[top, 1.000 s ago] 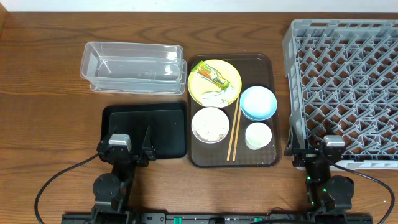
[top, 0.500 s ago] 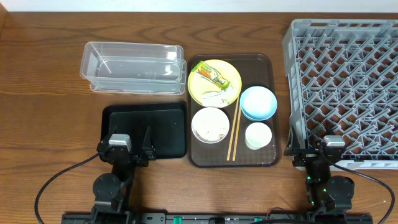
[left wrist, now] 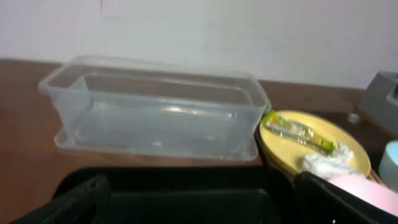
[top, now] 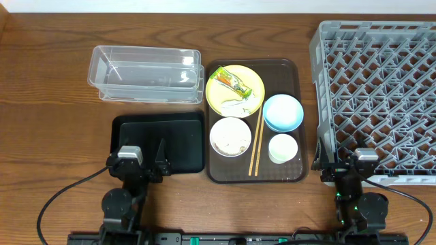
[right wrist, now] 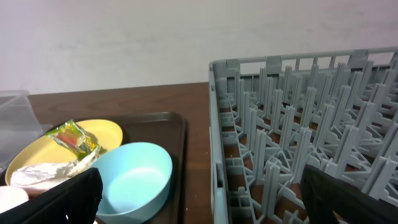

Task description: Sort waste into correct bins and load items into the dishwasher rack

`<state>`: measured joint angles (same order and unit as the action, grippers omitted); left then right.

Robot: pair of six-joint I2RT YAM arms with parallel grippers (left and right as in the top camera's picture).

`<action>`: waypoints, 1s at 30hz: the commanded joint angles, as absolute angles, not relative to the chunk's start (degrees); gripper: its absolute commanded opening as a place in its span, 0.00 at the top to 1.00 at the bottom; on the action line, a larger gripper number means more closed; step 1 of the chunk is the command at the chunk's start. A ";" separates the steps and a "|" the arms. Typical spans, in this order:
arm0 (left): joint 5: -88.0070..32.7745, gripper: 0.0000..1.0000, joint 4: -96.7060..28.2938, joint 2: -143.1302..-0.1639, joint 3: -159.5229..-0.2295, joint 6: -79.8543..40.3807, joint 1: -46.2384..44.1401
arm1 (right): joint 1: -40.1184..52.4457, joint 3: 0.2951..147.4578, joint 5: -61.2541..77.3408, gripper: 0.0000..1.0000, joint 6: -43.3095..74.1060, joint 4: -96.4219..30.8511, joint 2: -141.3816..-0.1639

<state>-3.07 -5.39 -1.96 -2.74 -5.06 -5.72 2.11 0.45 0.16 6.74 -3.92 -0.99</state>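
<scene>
The yellow plate (top: 235, 90) on the brown serving tray (top: 293, 75) holds the snack wrapper (top: 229, 82) and crumpled white paper (top: 240, 104). The white-pinkish bowl (top: 230, 136) holds rice scraps. The light blue bowl (top: 283, 112), white cup (top: 283, 148) and chopsticks (top: 256, 143) lie beside them. The clear tub (top: 146, 73) and black tray (top: 160, 143) are at left, the grey rack (top: 378, 88) at right. My left gripper (top: 144, 158) is open over the black tray's near edge (left wrist: 186, 199). My right gripper (top: 344, 160) is open at the rack's near left corner (right wrist: 217, 180).
The wrist views show the plate with wrapper (left wrist: 292, 130) and paper (left wrist: 326, 163), the blue bowl (right wrist: 134, 180) and the tub (left wrist: 155, 106). A pale wall runs along the far table edge. Bare wood lies left of the tub and black tray.
</scene>
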 commanded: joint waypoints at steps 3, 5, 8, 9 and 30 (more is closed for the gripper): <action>-3.03 0.04 -13.32 -8.93 -8.71 -6.28 -5.43 | 2.68 4.75 -1.52 0.01 6.83 -6.96 -1.93; -3.03 0.04 -15.59 -13.43 -12.49 -6.28 -5.43 | 2.68 7.64 -1.61 0.01 7.42 -9.91 -3.57; -3.03 0.04 -19.29 -21.78 -19.49 -6.11 -5.43 | 2.68 13.52 -2.13 0.01 9.98 -15.88 -8.19; -3.03 0.04 -20.93 -25.04 -22.28 -6.04 -5.43 | 2.66 15.64 -2.11 0.01 10.37 -17.78 -10.22; -8.62 0.04 -44.14 -64.82 -58.30 -8.54 -5.43 | 2.66 43.29 -2.31 0.01 10.68 -41.71 -45.39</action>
<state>-4.75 -46.87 -64.69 -57.14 -7.49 -5.72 2.11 41.80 -1.96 10.07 -41.82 -45.19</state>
